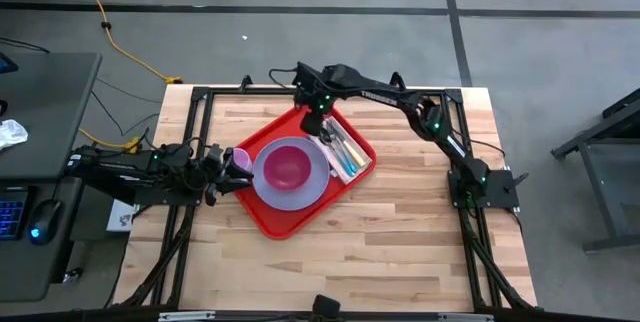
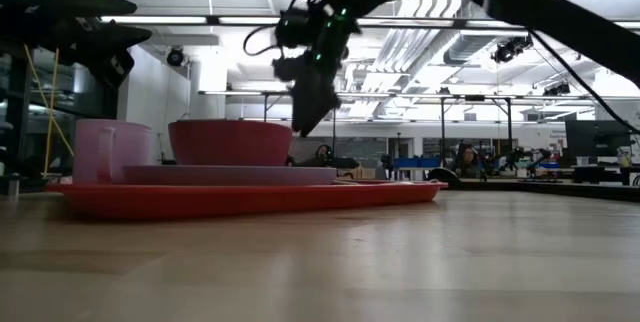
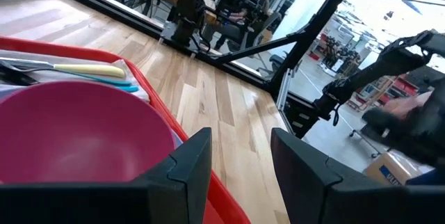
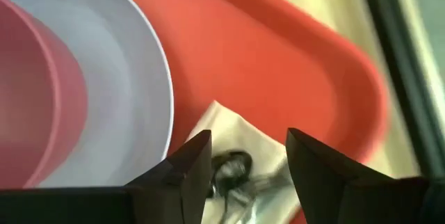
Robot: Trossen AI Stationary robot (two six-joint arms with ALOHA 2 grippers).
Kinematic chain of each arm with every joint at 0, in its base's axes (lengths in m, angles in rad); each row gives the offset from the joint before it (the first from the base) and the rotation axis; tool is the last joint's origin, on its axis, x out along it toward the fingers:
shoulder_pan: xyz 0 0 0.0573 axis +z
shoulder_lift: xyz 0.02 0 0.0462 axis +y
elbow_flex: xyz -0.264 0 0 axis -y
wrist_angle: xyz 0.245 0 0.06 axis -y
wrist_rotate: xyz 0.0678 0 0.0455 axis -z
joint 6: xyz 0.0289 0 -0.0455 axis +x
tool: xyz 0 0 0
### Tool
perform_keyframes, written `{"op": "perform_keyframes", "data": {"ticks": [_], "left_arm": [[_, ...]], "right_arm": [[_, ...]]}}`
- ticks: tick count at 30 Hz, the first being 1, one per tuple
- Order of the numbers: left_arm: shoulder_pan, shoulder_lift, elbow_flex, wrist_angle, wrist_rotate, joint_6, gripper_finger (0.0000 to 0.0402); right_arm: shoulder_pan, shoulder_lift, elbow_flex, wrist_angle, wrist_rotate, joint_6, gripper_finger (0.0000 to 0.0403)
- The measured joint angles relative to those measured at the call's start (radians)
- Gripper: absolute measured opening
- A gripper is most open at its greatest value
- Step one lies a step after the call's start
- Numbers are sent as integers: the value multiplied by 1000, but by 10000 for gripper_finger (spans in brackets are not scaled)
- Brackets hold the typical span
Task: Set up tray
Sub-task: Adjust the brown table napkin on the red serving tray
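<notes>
We've got the red tray (image 1: 300,212) mid-worktop, loaded with plate, bowl, cup and cutlery. It looks like stiff, slick, light plastic, so we'd pinch the raised rim. Right gripper (image 1: 318,120) hovers at its 12 o'clock corner, left gripper (image 1: 228,167) at 9; both sets of fingers are spread and empty.
</notes>
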Motion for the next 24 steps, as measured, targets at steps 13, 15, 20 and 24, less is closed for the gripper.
{"op": "perform_keyframes", "data": {"ticks": [13,15,20,24], "left_arm": [[0,0,0,0,5,0,179],[0,0,0,0,5,-1,179],[0,0,0,-2,6,-3,179],[0,0,0,-2,7,-2,179]], "right_arm": [[10,-173,0,-154,25,92,147],[17,-173,0,-218,25,118,148],[64,-173,-103,-252,15,139,156],[104,-172,-270,-165,12,128,163]]}}
